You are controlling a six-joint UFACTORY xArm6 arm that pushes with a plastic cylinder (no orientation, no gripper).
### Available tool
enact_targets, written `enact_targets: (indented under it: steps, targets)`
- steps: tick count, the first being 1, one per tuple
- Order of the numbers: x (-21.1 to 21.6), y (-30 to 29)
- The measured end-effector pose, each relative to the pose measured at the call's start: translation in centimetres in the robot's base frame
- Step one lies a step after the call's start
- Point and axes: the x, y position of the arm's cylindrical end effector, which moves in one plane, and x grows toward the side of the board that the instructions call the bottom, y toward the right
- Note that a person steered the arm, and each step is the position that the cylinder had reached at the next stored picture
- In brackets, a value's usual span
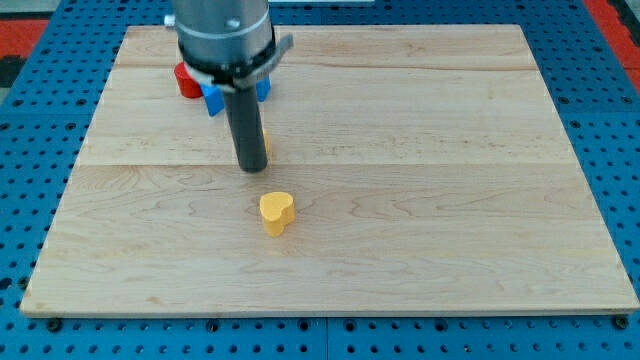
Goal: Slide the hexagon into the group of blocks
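Note:
My tip point(251, 168) rests on the wooden board point(420, 200), left of centre. A yellow block point(266, 142) shows only as a sliver at the rod's right edge, just above the tip; its shape cannot be made out. A yellow heart-shaped block point(277, 212) lies a little below and right of the tip, apart from it. At the view's top left a red block point(187, 80) and blue blocks point(212, 98) point(264, 88) sit close together, partly hidden behind the arm's grey body point(225, 35).
The board lies on a blue perforated table point(30, 150). The arm's body covers part of the block group at the top left.

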Motion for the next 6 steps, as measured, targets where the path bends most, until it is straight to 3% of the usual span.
enact_targets:
  steps: [1,2,6]
  targets:
    - [-3.9,-1.0]
    - [-2.1,2.9]
    - [-6.1,-1.1]
